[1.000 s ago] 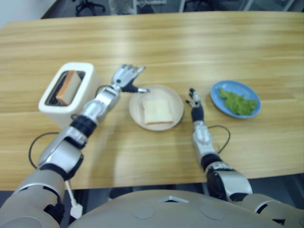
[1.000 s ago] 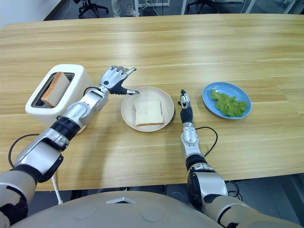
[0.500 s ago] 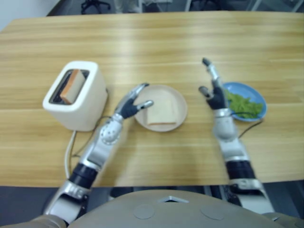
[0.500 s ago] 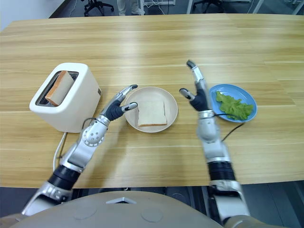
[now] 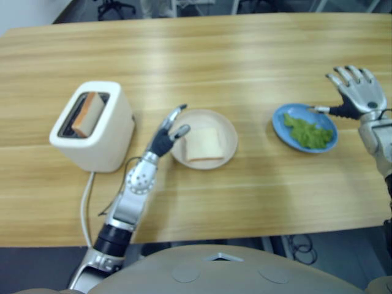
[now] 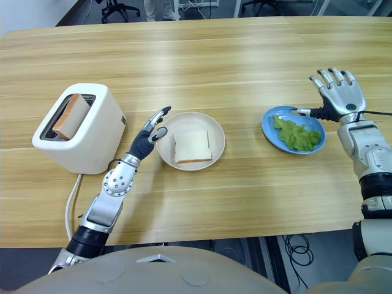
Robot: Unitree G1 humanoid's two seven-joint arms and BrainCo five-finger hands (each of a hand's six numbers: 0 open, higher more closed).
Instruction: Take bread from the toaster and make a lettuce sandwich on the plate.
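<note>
A white toaster [image 6: 79,131] stands at the left with one slice of bread [image 6: 66,115] upright in its slot. A beige plate [image 6: 215,129] in the middle holds one slice of white bread [image 6: 192,146]. A blue plate [image 6: 269,119] at the right carries green lettuce [image 6: 295,133]. My left hand [image 6: 149,136] hovers open between the toaster and the beige plate, fingers pointing up and away. My right hand [image 6: 335,94] is open with fingers spread, just right of and above the blue plate's far edge, empty.
The toaster's white cable [image 6: 75,199] runs down toward the table's front edge. The wooden table [image 6: 202,55] stretches wide behind the plates. Office chairs [image 6: 116,8] stand in the room beyond the far edge.
My right hand swung from beside the beige plate to the right, past the blue plate, and kept its fingers spread. My left hand drew back from the beige plate's far-left rim toward the toaster side. The camera shifted.
</note>
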